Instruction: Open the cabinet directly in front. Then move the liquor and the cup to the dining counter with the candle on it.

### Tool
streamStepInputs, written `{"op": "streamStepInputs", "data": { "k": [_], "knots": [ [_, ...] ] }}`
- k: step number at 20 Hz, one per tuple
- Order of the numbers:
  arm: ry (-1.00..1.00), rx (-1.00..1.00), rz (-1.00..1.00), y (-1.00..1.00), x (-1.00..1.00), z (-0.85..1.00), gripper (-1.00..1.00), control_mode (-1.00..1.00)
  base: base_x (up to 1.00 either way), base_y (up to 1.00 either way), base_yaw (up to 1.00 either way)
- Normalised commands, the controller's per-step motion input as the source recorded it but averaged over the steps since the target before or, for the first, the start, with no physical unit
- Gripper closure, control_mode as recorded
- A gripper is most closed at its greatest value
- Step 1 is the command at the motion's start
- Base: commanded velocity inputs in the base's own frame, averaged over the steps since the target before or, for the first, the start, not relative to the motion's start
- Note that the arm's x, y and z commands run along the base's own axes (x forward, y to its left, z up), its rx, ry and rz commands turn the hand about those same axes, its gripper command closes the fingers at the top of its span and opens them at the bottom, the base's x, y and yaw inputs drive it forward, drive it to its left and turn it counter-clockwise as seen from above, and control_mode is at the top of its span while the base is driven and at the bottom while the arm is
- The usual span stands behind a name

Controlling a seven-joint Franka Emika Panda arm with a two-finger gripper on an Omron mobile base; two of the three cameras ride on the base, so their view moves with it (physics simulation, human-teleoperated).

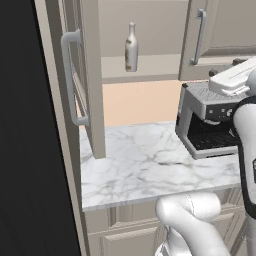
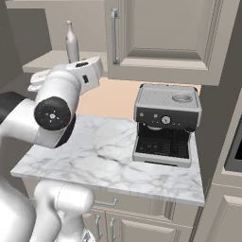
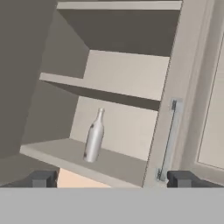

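I see my two dark fingers (image 3: 43, 178) spread wide, holding nothing. They touch nothing. The pale grey slender-necked liquor bottle (image 3: 94, 136) stands upright on the greige cabinet's lower shelf (image 3: 118, 164), well apart from them.

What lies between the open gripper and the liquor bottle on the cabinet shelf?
Nothing: in the hand view the stretch from the gripper to the liquor bottle is bare shelf and open air, with the left door swung open.

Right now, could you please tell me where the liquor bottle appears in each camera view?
Left base view: the liquor stands top centre, on the open cabinet's bottom shelf.
Right base view: upper left, behind the arm.
Hand view: lower centre-left, on the bottom shelf.
Shared landmark: the shut door's bar handle.
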Motion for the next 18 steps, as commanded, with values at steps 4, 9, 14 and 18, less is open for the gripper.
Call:
{"op": "streamStepInputs", "data": {
  "k": [4,9,14,18],
  "knots": [
    [-0.30,0.00,-0.49,-0.59,-0.15,0.00,-1.00,-1.00,0.00,0.00,0.00],
    [-0.10,0.00,-0.11,-0.14,-0.04,0.00,-1.00,-1.00,0.00,0.00,0.00],
    [0.00,0.04,0.00,-0.02,0.14,0.00,-1.00,-1.00,0.00,0.00,0.00],
    [0.03,0.07,0.01,-0.13,0.35,0.01,-1.00,-1.00,0.00,0.00,0.00]
  ]
}}
